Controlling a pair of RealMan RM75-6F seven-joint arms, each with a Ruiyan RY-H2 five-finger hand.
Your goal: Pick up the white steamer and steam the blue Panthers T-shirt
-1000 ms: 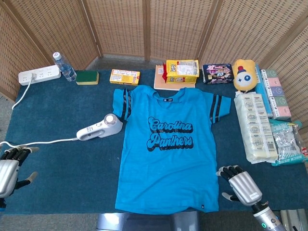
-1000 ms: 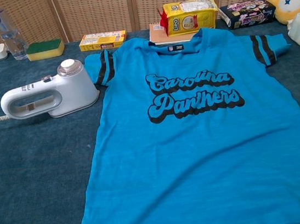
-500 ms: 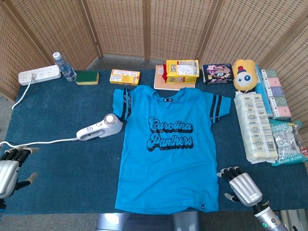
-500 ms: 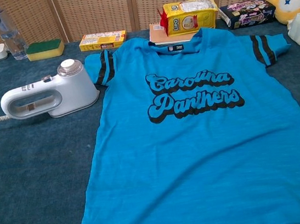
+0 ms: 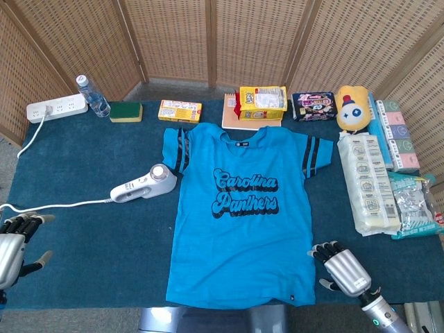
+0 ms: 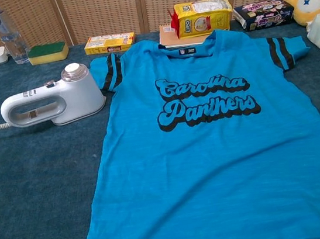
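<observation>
Metal-grey fingers (image 5: 327,248) of the right hand (image 5: 343,268) were spread and held nothing, hovering just off the lower right hem of the blue Panthers T-shirt (image 5: 239,208). The left hand (image 5: 14,241), well left of the shirt at the tabletop (image 5: 83,243) edge, also had its fingers apart and empty. The shirt lay flat and face-up, apparently smoothed out ready for steaming. The white steamer (image 5: 143,184) stood on its flat base just beside the shirt's left sleeve, its cord (image 5: 62,205) trailing away leftward, untouched.
</observation>
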